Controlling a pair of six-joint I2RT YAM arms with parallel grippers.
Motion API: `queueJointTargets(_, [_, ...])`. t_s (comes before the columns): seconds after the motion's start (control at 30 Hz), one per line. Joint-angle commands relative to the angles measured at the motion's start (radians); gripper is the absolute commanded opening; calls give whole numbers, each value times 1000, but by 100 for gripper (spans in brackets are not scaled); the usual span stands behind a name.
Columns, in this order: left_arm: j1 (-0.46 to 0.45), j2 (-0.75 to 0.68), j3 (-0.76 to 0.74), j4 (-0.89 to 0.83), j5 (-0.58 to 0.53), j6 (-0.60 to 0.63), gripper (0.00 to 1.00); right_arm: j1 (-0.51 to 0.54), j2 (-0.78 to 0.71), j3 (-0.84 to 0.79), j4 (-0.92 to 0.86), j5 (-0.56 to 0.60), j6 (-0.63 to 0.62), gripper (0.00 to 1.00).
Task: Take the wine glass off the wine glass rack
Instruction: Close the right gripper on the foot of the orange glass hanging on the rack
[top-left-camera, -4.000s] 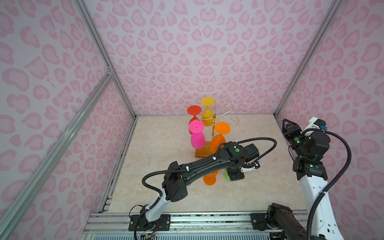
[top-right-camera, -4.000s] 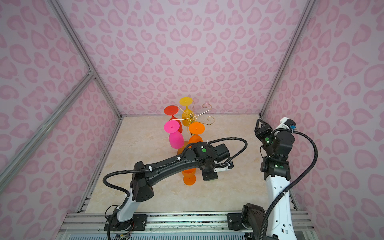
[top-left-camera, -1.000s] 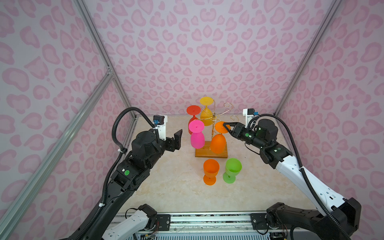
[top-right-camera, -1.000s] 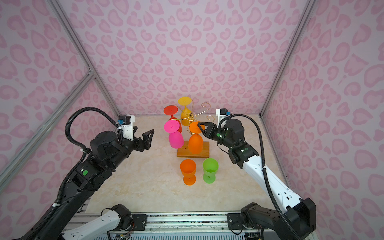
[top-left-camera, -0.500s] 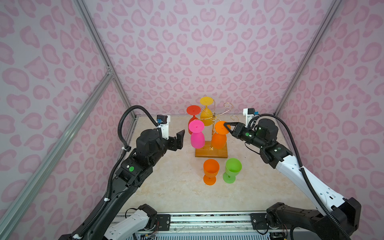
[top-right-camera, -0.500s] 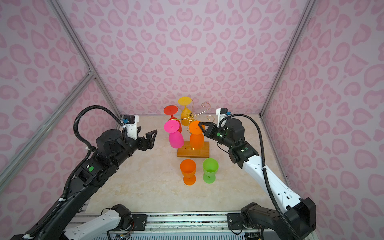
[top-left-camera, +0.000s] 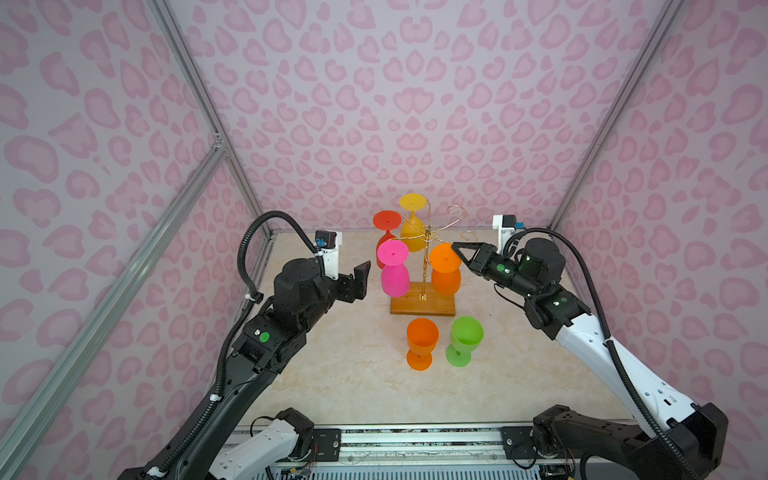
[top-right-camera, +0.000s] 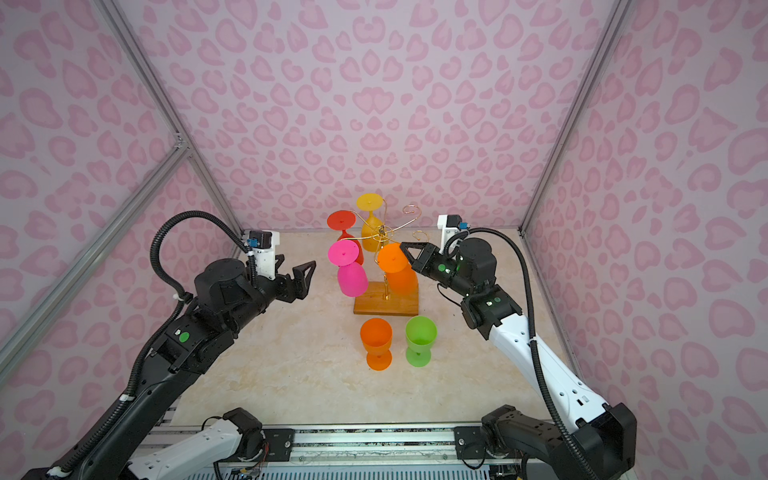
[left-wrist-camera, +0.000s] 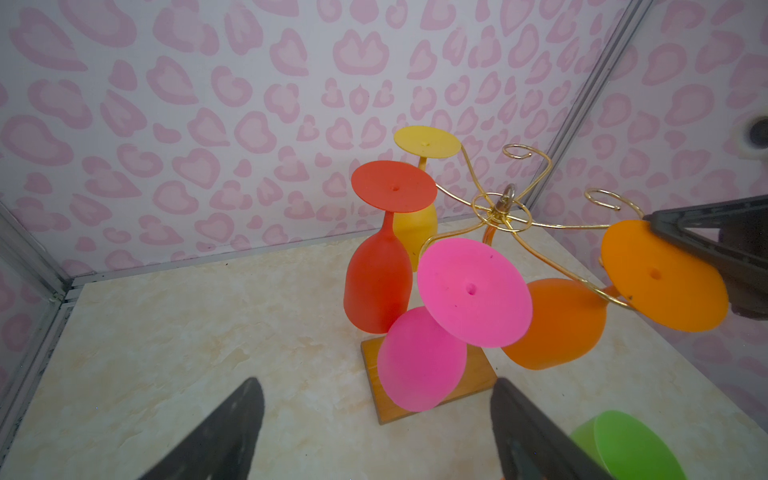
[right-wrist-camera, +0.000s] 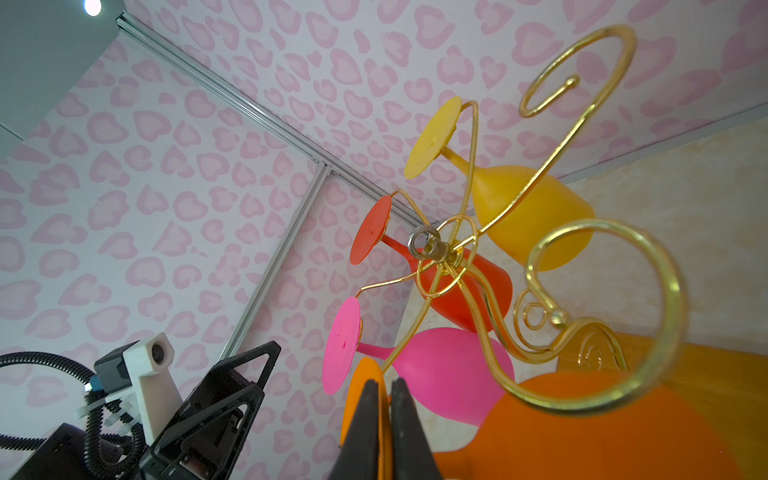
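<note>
The wine glass rack (top-left-camera: 423, 306) (top-right-camera: 386, 306), gold wire on a wooden base, stands mid-table. From its arms hang a yellow (top-left-camera: 412, 226), a red (top-left-camera: 386, 220), a pink (top-left-camera: 394, 278) and an orange wine glass (top-left-camera: 445, 279) (top-right-camera: 402, 276) (left-wrist-camera: 555, 324), all bowl down. My right gripper (top-left-camera: 456, 246) (top-right-camera: 404, 246) (right-wrist-camera: 384, 388) is shut on the edge of the orange glass's foot disc (left-wrist-camera: 663, 276) from the right. Left of the pink glass (left-wrist-camera: 419, 359), my left gripper (top-left-camera: 360, 275) (top-right-camera: 297, 268) (left-wrist-camera: 376, 384) stands open, holding nothing.
An orange glass (top-left-camera: 422, 341) and a green glass (top-left-camera: 465, 340) stand upright on the table in front of the rack's base. Two curled rack arms (top-left-camera: 456, 209) on the right side carry nothing. Pink patterned walls close in the back and both sides.
My right gripper has closed on the hanging orange glass's foot. My left arm has moved a little nearer the rack, jaws now opened wide.
</note>
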Motion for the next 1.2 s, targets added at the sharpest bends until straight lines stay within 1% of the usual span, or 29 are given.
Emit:
queueJointTargets(0.0, [4,0,-5,39,12,-4,87,-1,-5,-4,53,-23,12,8])
queueJointTargets(0.33, [8,1,-11,41,18,-8,87,-13,-16,-6,49,-30,16,4])
queueJointTargets(0.47, [10,4,-13,42,23,-10,87,-26,-17,-16,69,-45,42,0])
queueJointTargets(0.63, [11,8,-13,42,28,-12,87,-47,-17,-36,144,-82,109,0])
queueJointTargets(1.17, [13,6,-13,42,32,-14,87,-51,-56,-38,126,-105,130,0])
